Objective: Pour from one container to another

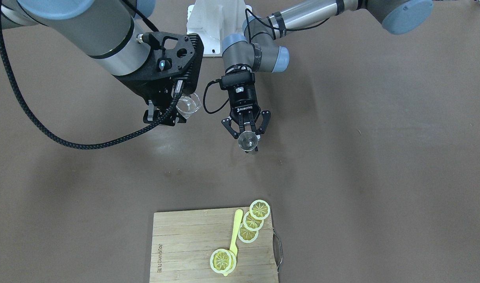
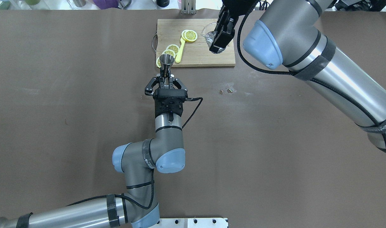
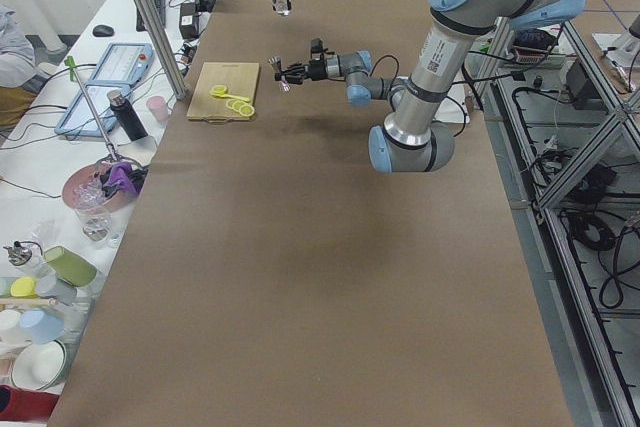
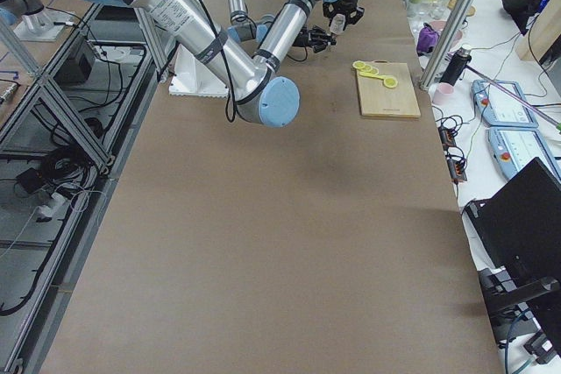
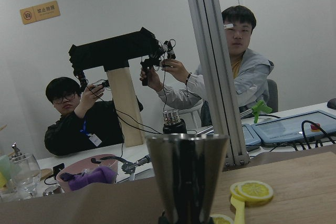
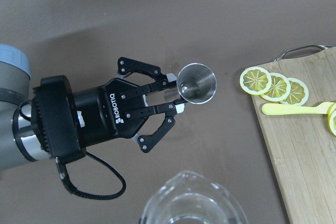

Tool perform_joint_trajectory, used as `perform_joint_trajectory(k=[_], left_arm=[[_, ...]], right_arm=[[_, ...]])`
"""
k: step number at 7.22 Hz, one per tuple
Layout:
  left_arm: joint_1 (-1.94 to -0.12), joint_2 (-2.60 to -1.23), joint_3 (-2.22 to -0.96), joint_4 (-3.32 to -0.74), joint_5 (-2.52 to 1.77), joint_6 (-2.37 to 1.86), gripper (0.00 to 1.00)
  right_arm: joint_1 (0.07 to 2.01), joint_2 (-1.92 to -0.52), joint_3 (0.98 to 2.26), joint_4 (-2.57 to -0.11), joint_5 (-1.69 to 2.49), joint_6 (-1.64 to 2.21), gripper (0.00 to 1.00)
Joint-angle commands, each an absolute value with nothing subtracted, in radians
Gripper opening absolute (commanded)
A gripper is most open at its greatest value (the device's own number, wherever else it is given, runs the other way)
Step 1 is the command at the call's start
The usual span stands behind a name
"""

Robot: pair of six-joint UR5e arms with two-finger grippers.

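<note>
L gripper (image 6: 173,94) clamps the narrow waist of the upright steel jigger (image 6: 197,83), prob. light, rigid, slick; R gripper (image 2: 218,41) grips the clear glass (image 1: 189,104) by its wall, likely fragile, slippery.

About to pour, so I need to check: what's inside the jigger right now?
From the right wrist view, the jigger held by the left gripper shows only bare shiny metal inside; its lower cone is hidden.

Apart: jigger (image 1: 248,141), glass (image 1: 189,105); board (image 1: 185,236) (wooden) beyond.

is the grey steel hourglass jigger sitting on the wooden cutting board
No; the left gripper holds the jigger apart from the board.
</note>
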State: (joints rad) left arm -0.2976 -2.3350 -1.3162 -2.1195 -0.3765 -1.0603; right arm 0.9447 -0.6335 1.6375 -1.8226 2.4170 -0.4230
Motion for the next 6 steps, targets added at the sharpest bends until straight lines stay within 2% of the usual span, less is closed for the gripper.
perform_joint_trajectory(k=[1, 3, 6], left_arm=[[-0.308, -2.362, -1.307, -2.150, -0.426, -1.012, 0.00], [-0.308, -2.359, -1.310, -2.242, -0.417, -1.011, 0.00], [-0.304, -2.367, -1.313, -2.260, -0.399, -1.011, 0.00]], right_arm=[[0.942, -0.621, 1.621, -1.822, 2.413, -0.425, 0.00], [0.943, -0.632, 1.618, -1.822, 2.410, -0.443, 0.00], [0.945, -0.614, 1.539, -1.824, 2.399, -0.555, 0.00]])
